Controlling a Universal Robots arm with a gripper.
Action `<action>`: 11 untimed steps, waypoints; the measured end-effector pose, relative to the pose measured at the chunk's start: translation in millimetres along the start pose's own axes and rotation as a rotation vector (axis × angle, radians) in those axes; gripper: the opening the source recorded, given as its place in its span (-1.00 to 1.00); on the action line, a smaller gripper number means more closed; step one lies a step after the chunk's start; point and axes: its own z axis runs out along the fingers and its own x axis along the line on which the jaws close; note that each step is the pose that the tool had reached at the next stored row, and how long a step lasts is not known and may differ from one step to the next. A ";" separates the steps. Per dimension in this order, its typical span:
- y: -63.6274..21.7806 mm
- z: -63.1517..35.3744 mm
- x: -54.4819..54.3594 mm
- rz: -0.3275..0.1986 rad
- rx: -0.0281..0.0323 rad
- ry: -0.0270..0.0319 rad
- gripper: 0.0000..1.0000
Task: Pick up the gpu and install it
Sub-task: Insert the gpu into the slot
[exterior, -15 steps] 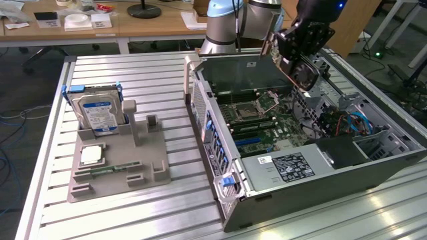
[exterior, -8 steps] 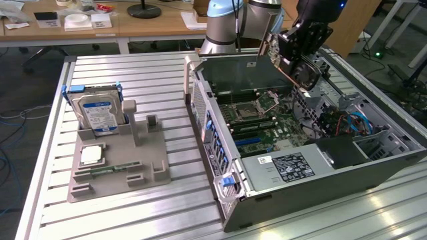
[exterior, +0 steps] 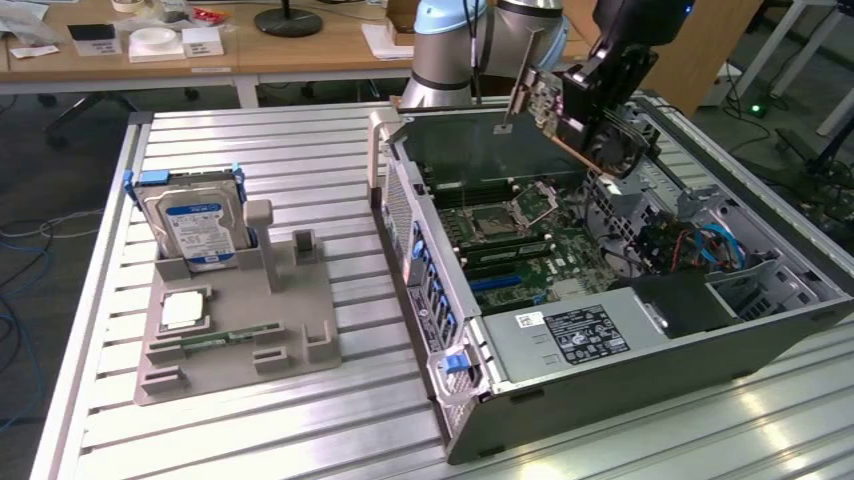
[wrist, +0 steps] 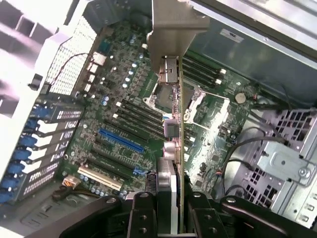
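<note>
The arm (exterior: 447,45) comes down from the far edge of the table (exterior: 267,150). Its gripper (exterior: 583,100) hangs over the back of the open case (exterior: 627,370). In the wrist view the two dark fingers (wrist: 141,215) are clamped on the gpu (wrist: 171,129), one on each face.

The gpu (exterior: 607,145) is in the air above the motherboard (exterior: 534,250), clear of the slots and seated in none. It stands on edge, its thin side facing the wrist camera. The silver bracket (exterior: 515,75) is at the end toward the exterior view's left and reaches up beside the arm. From there the long axis slopes down toward the exterior view's right, with the copper-coloured lower edge nearest the board. In the wrist view the bracket (wrist: 173,25) is the end farthest from the fingers, and the blue slot (wrist: 121,141) lies off to one side of the card.

The case lies on its side with the open face up, on a table of ribbed aluminium slats. Well apart from it, on the exterior view's left, is a grey holder (exterior: 234,320). A hard drive (exterior: 194,225) stands upright in it and a memory stick (exterior: 227,337) lies flat. Wooden desks (exterior: 200,55) with small items stand behind the table, and cables trail on the grey floor.
</note>
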 end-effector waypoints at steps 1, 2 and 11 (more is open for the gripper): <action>0.0 0.0 0.0 -0.014 0.0000 0.0004 -0.44; 0.0 0.0 0.0 -0.028 -0.0001 0.0009 -0.44; 0.0 0.0 0.0 -0.177 -0.0006 0.0058 -0.44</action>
